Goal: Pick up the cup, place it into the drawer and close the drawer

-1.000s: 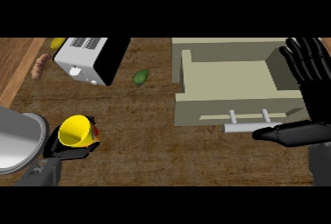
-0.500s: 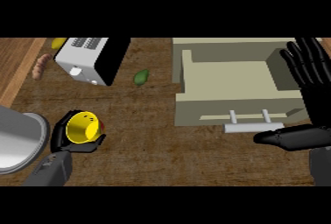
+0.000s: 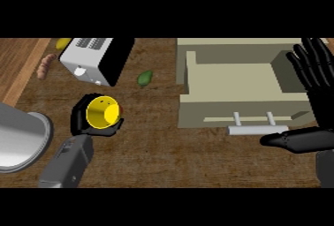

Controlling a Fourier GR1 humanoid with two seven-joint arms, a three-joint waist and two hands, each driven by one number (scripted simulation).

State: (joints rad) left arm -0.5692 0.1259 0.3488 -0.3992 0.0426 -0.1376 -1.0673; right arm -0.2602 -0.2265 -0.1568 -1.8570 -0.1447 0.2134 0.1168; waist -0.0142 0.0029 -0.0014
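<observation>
From the head view, we judged the step in hand to be the carry. The small yellow round cup [image 3: 103,112] sat in the curled fingers of the black left hand [image 3: 81,122], which wrapped its rim and underside above the brown wooden counter [image 3: 163,154]. It was well apart from the open beige box-shaped drawer [image 3: 215,110] on the right.

To do this well, we would take the cup rightward and high enough to pass over the drawer's near wall. We would keep it away from the small green leaf-shaped item [image 3: 145,78] and the white and black toaster [image 3: 98,59]. The fingers should let go only once the cup is above the bare drawer floor, not above the pale bar handle [image 3: 257,129].

The black right hand [image 3: 321,99] stood at the view's right edge beside the drawer, fingers straight and spread, thumb out below the handle, holding nothing. We thought it well placed to push the drawer shut afterwards, provided it stayed out of the cup's path.

The cup looked bright yellow and smooth, its mouth turned towards us, so it seemed tilted rather than upright. The fingers hid much of its outer wall, and we could not tell whether it had a handle. A large grey metal pot [image 3: 20,141] lay at the left edge
</observation>
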